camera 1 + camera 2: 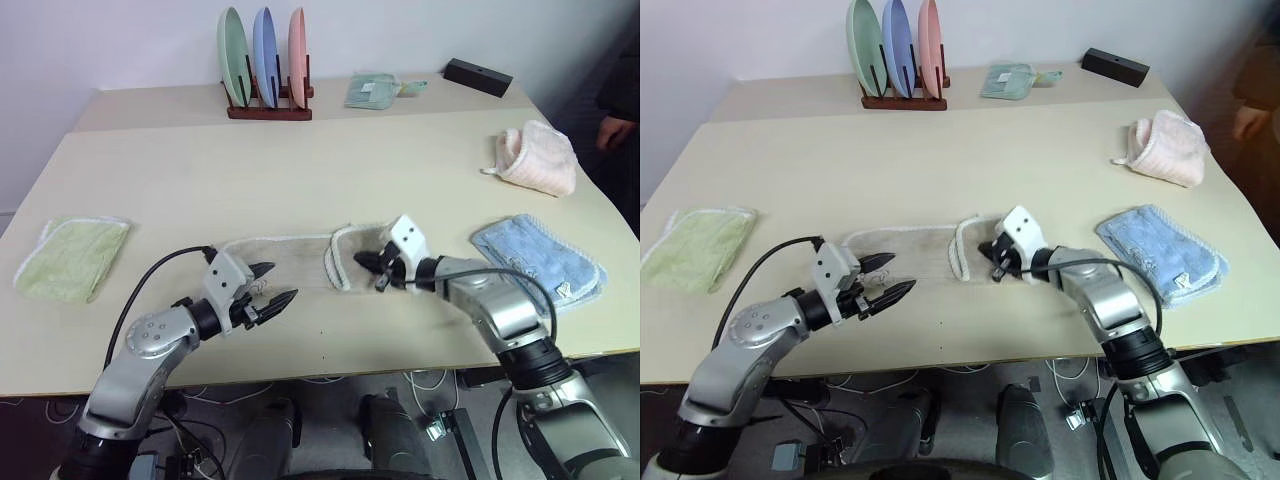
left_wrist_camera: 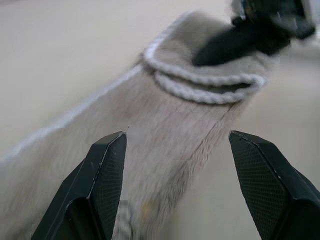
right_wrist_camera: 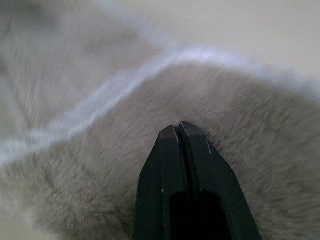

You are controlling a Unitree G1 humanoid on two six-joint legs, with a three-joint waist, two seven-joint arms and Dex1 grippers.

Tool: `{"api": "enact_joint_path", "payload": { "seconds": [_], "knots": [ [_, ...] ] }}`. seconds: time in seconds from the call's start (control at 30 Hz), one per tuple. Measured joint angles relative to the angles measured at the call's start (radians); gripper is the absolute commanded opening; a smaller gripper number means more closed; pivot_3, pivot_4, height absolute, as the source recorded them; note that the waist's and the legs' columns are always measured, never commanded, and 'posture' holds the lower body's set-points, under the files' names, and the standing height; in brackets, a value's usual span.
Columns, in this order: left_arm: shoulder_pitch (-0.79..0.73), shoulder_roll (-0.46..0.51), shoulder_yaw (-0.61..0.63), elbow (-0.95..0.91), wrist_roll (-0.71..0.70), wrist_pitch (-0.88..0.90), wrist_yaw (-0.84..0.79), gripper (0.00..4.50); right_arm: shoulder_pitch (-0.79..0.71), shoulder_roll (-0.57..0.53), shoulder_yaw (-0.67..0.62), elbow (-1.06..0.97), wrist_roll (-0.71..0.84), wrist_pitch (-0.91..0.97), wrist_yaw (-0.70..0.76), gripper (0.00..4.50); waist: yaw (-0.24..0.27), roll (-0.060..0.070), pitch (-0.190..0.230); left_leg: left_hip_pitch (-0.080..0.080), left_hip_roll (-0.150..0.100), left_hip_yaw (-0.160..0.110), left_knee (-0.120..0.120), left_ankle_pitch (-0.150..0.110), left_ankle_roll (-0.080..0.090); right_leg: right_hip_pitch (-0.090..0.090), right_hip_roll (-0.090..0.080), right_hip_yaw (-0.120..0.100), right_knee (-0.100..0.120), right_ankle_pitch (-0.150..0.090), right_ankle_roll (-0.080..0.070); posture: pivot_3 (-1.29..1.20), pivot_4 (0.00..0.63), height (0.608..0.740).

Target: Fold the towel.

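Beige-tan terry towel with white stitched edging [image 1: 300, 262]: lower centre of frame, flat on cream desk [image 1: 300, 170], right end doubled over. Right end effector [image 1: 381, 270]: clenched, tips resting on that doubled end, nothing visibly pinched. Left end effector [image 1: 272, 286]: released, over towel's left end. Light green folded cloth [image 1: 72, 255]: left. Light blue cloth [image 1: 540, 258]: right.

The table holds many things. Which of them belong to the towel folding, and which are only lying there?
Belong to the job:
- beige towel, partly folded over
- left gripper, open
- right gripper, shut, over the towel's folded end

Only lying about:
- green cloth
- blue cloth
- pink cloth
- teal cloth
- plate rack with three plates
- black box
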Motion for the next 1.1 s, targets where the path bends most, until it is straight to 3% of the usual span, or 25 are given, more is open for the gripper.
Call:
{"api": "enact_joint_path", "payload": {
  "seconds": [0.17, 0.23, 0.27, 0.37, 0.5, 0.67, 0.83, 1.03, 1.1],
  "knots": [
    [0.094, -0.040, 0.066, -0.085, -0.057, 0.074, 0.078, 3.34, 0.010, 0.015, -0.007, 0.005, -0.038, -0.052, 0.013, 0.05, -0.002, -0.001, -0.001, 0.001, 0.001, -0.001, 0.000, 0.000, 0.000, 0.000, 0.000, 0.000, 0.000, 0.000, 0.000, 0.00, 0.150, 0.740],
    [0.135, -0.063, 0.091, -0.128, -0.088, 0.116, 0.121, 3.34, 0.006, 0.014, -0.024, 0.007, -0.038, -0.054, 0.022, 0.56, 0.000, -0.001, -0.001, 0.000, 0.001, -0.001, 0.000, 0.000, 0.000, 0.000, 0.000, 0.000, 0.000, 0.000, 0.000, 0.00, 0.150, 0.740],
    [0.164, -0.087, 0.116, -0.157, -0.117, 0.150, 0.152, 3.58, -0.006, 0.007, -0.027, 0.007, -0.039, -0.067, 0.035, 0.85, 0.000, 0.000, 0.000, 0.000, 0.001, -0.001, 0.000, 0.000, 0.000, 0.000, 0.000, 0.000, 0.000, 0.000, 0.000, 0.00, 0.150, 0.740],
    [0.244, -0.155, 0.174, -0.233, -0.223, 0.249, 0.245, 4.50, -0.048, -0.043, -0.055, -0.020, -0.039, -0.114, 0.092, 2.30, 0.000, -0.001, 0.000, 0.000, 0.001, -0.001, 0.000, 0.000, 0.000, 0.000, 0.000, 0.001, 0.000, 0.000, 0.000, 0.00, 0.150, 0.740],
    [0.315, -0.300, 0.269, -0.303, -0.463, 0.344, 0.428, 4.50, -0.103, -0.082, -0.095, -0.088, -0.027, -0.148, 0.169, 4.37, 0.002, -0.001, 0.000, 0.000, 0.001, -0.002, 0.000, 0.000, 0.000, 0.000, 0.000, 0.000, 0.000, 0.000, 0.000, 0.00, 0.150, 0.740],
    [0.321, -0.422, 0.373, -0.283, -0.761, 0.370, 0.741, 4.50, -0.115, -0.079, -0.086, -0.105, -0.027, -0.179, 0.226, 4.44, 0.005, -0.002, 0.000, 0.000, 0.003, -0.002, 0.001, 0.000, 0.000, 0.001, 0.000, 0.001, -0.001, 0.000, -0.001, 0.00, 0.150, 0.740],
    [0.227, -0.426, 0.389, -0.204, -0.928, 0.364, 0.979, 4.50, -0.118, -0.050, -0.079, -0.105, -0.032, -0.200, 0.239, 4.44, 0.016, -0.001, -0.001, 0.000, 0.001, 0.000, 0.002, 0.000, 0.000, 0.001, 0.000, 0.001, -0.001, 0.001, -0.002, 0.00, 0.150, 0.740],
    [0.094, -0.386, 0.362, -0.107, -1.011, 0.352, 1.084, 4.50, -0.100, -0.041, -0.073, -0.127, -0.045, -0.217, 0.237, 4.44, 0.029, -0.001, -0.001, 0.001, 0.000, 0.000, 0.002, 0.000, -0.001, 0.002, 0.001, 0.001, -0.001, 0.001, -0.002, 0.00, 0.150, 0.740],
    [0.059, -0.379, 0.352, -0.080, -1.012, 0.349, 1.098, 3.98, -0.084, -0.042, -0.073, -0.139, -0.049, -0.217, 0.234, 4.50, 0.028, -0.001, -0.001, 0.001, 0.000, 0.001, 0.002, 0.000, -0.001, 0.002, 0.001, 0.001, -0.001, 0.001, -0.002, 0.00, 0.150, 0.740]
  ]
}}
